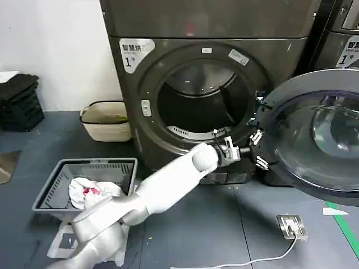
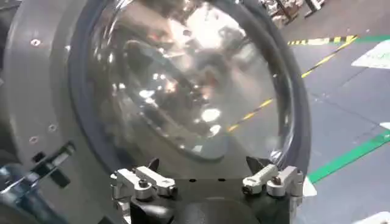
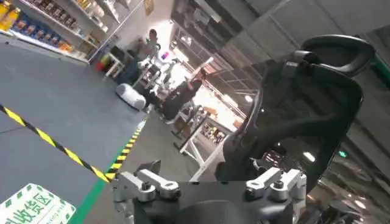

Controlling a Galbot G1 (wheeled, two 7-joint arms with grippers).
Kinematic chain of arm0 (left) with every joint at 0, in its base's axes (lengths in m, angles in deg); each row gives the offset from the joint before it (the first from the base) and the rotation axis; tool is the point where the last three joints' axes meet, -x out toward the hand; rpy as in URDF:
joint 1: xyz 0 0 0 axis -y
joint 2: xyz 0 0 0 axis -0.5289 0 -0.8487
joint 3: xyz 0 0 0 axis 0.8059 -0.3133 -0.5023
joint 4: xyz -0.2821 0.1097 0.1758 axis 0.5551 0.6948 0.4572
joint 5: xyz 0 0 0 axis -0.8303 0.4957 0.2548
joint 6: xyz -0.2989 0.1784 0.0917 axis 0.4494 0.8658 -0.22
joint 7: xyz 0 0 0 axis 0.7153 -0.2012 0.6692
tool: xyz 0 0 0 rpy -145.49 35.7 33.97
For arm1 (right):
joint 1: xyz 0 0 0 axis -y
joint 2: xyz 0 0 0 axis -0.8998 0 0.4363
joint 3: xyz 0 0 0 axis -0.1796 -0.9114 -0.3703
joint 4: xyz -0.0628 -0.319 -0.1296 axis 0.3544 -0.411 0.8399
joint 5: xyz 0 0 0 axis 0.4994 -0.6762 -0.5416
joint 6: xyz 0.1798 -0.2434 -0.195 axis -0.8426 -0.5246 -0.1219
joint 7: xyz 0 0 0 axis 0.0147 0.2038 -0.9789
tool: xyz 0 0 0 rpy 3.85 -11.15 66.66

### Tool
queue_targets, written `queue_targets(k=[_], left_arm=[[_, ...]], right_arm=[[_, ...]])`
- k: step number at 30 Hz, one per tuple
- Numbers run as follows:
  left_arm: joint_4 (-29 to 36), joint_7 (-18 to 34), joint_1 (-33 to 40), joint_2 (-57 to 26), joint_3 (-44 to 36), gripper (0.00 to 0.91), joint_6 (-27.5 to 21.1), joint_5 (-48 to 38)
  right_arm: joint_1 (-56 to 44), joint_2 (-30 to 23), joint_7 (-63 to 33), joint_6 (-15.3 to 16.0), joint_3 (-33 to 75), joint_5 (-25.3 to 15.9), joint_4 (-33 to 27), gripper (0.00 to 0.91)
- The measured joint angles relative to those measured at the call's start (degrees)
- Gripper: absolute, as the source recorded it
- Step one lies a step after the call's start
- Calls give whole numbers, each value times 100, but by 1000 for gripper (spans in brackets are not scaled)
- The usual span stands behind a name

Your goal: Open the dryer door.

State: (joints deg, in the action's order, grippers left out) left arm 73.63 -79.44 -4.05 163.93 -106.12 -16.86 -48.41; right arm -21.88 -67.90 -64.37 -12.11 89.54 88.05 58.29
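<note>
Looking down from the head view: dryer [image 1: 207, 84] at 12 o'clock, dark grey, drum opening exposed. Door [image 1: 314, 134] swung wide open to 3 o'clock, hinged at its left edge, inner glass bulge facing the camera. Left arm [image 1: 168, 188] runs from 7 o'clock up toward centre; left gripper [image 1: 257, 150] sits at the door's hinge-side rim, fingers spread, one above and one below, nothing clamped between them. Whether they touch the rim cannot be told. Second machine [image 1: 336, 39] at 2 o'clock, partly seen behind the door. Grey basket [image 1: 84, 185] with clothes at 8 o'clock, beige tub [image 1: 106, 120] at 9 o'clock beside the dryer. Floor socket [image 1: 291, 225] with cable at 5 o'clock.

Left wrist view: left gripper [image 2: 207, 173] with fingers [image 2: 143, 181] set apart, open, pointing at the door [image 2: 183, 91]. Glass dome is very close, grey inner rim around it. Fingertips near the rim's edge, contact unclear. Floor with green and yellow-black tape shows past the door.

Right wrist view: right gripper [image 3: 210, 179] open, fingers [image 3: 146, 185] spread, holding nothing. It points away from the dryer at a black office chair [image 3: 304, 115] and an open hall floor with striped tape.
</note>
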Motion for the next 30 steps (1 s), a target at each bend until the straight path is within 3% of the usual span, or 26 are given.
queue_targets(k=[10, 17, 24, 30], left_arm=[[1205, -66, -474, 0, 0, 907, -507, -48], [2221, -110, -811, -87, 191, 907, -1112, -167], [3650, -96, -1316, -1452, 443, 907, -2050, -506], [4702, -46, -1798, -2524, 847, 907, -2384, -822]], right_arm=[[43, 0, 78, 54, -92, 190, 73, 907], [61, 88, 155, 85, -161, 297, 132, 907], [147, 327, 198, 195, -292, 378, 225, 907], [237, 467, 225, 286, -435, 377, 270, 907]])
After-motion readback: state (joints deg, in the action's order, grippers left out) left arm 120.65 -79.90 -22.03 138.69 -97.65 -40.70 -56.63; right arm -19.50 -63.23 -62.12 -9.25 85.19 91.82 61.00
